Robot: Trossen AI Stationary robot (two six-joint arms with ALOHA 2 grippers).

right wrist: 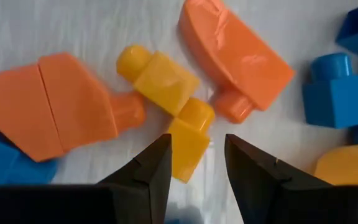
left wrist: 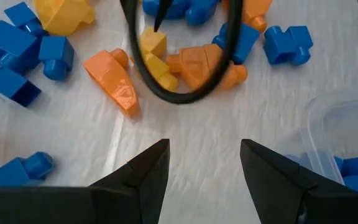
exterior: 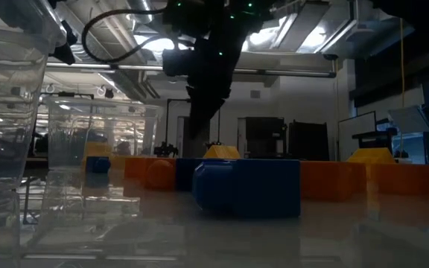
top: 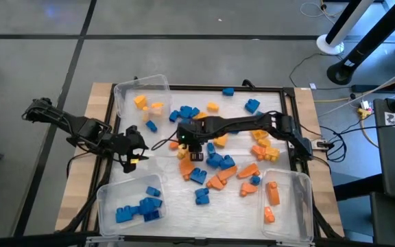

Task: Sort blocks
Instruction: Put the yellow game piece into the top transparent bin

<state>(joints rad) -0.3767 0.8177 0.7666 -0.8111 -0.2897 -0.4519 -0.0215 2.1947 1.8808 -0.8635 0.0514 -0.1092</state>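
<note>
A white table top (top: 184, 199) filled mid-frame. The right gripper (right wrist: 194, 165) hovered part-open and empty over a yellow block (right wrist: 185, 140), ready to pinch it. The left gripper (left wrist: 204, 168) waited lower left, open, empty.

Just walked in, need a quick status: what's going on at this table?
Two dark arms are sorting small plastic studded bricks by colour into clear plastic bins. The right tool hangs open over a small yellow brick in the central pile, nothing gripped yet. The left tool waits open and empty at the table's left side. One bin holds blue bricks, another a couple of orange ones, a third yellow. Many bricks remain loose on the table.
</note>
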